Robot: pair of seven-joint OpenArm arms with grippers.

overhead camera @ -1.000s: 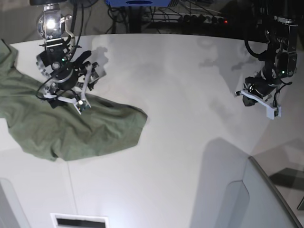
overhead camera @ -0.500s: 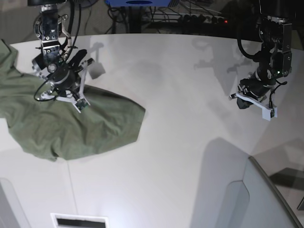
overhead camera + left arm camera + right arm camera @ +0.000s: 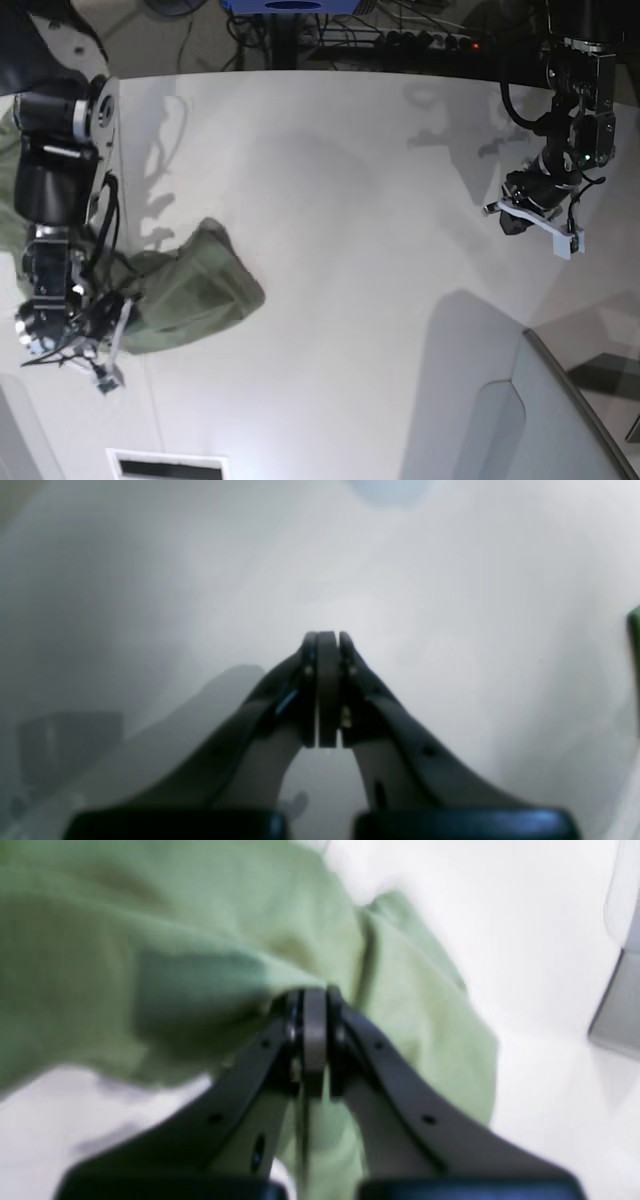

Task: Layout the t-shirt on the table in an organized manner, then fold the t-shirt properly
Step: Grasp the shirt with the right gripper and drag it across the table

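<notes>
The right gripper (image 3: pixel 314 1040) has its jaws pressed together. In the right wrist view green cloth of the shirt (image 3: pixel 150 965) bunches right at and past the jaw tips, and more of it hangs below the jaws, so the gripper is pinching the shirt. That view is blurred, so which part of the shirt is caught cannot be told.

In the base view the right gripper (image 3: pixel 100 365) sits low at the near left of the tabletop (image 3: pixel 360 200), with the shirt (image 3: pixel 190 290) gathered into a crumpled bundle just ahead of it and to its side. The bundle's rounded far end lies on the tabletop beyond the gripper, toward the middle; a further strip of green shows behind the right arm at the left border.

The left gripper (image 3: pixel 327 690) has its jaws closed flat against each other with nothing between them. It hangs above bare tabletop (image 3: pixel 450 605), well apart from the shirt, across the tabletop from the right gripper. In the base view the left gripper (image 3: pixel 535 215) casts a shadow on the surface under it. A thin green sliver shows at the right border of the left wrist view.

A grey panel (image 3: pixel 560 420) stands at the near corner below the left gripper.
</notes>
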